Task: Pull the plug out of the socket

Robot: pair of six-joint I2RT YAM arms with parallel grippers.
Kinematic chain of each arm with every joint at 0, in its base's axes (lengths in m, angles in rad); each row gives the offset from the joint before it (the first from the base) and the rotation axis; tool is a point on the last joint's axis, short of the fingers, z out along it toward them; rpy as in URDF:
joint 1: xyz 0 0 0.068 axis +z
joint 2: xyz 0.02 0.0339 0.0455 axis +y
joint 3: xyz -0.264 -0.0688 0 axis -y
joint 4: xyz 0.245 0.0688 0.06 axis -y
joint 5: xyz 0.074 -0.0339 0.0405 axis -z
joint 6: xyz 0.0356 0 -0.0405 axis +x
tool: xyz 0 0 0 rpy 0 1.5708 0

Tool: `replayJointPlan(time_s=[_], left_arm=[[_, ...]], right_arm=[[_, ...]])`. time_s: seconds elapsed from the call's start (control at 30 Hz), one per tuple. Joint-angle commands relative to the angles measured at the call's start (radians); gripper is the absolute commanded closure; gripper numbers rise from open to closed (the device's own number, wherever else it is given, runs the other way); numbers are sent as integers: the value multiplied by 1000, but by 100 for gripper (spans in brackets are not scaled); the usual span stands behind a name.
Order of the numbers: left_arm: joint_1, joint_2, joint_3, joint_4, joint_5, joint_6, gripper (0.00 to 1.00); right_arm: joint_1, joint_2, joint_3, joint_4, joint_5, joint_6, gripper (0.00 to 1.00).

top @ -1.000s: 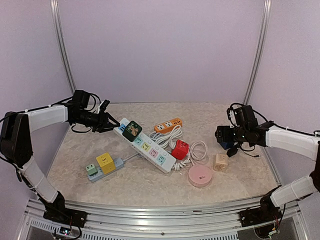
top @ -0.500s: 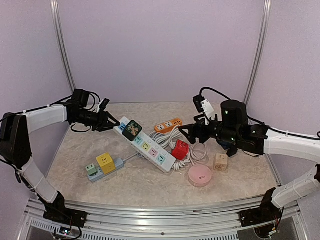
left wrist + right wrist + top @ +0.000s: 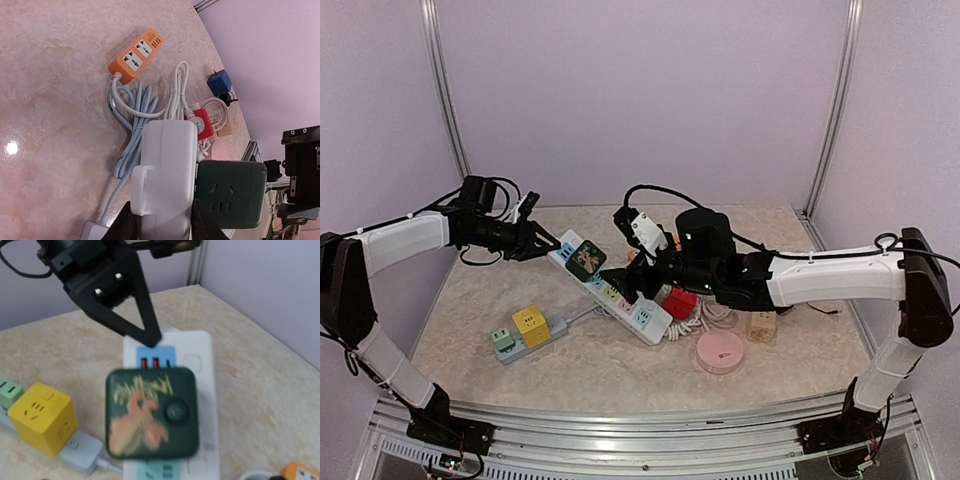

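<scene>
left gripper (image 3: pixel 543 244) clamped narrowly on the end of a long white plastic power strip (image 3: pixel 167 150), right gripper (image 3: pixel 638 278) spread wide, near the dark green cube plug (image 3: pixel 150 412) seated in the strip, on a marbled beige bench (image 3: pixel 620 375)

Dark green plug (image 3: pixel 150 412) bearing an orange-and-yellow figure, on a white power strip (image 3: pixel 202 390); yellow cube (image 3: pixel 42 415) lower left; beige marbled counter (image 3: pixel 260 390).

yellow cube (image 3: pixel 530 323) and small green cube (image 3: pixel 502 339) sat on a grey-blue strip (image 3: pixel 558 326) | red cube (image 3: pixel 680 301) lay among white cables (image 3: pixel 173 90) | pink disc (image 3: pixel 720 352) near beige adapter (image 3: pixel 761 325) | orange strip (image 3: pixel 135 55) lay beyond
</scene>
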Motion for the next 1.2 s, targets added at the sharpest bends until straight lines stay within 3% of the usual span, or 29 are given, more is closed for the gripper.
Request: replayJointPlan(time_s=[0.0, 0.6, 0.8, 1.17], left_arm=[[-29, -34, -12, 52, -9, 44, 92], [-73, -57, -17, 72, 14, 65, 92], [-82, -61, -17, 74, 19, 68, 92], [-98, -54, -16, 72, 16, 73, 92]], right_arm=[[20, 66, 67, 44, 3, -60, 6], [45, 261, 214, 30, 108, -104, 7], [45, 305, 252, 44, 75, -77, 12], [43, 340, 294, 32, 26, -57, 71]])
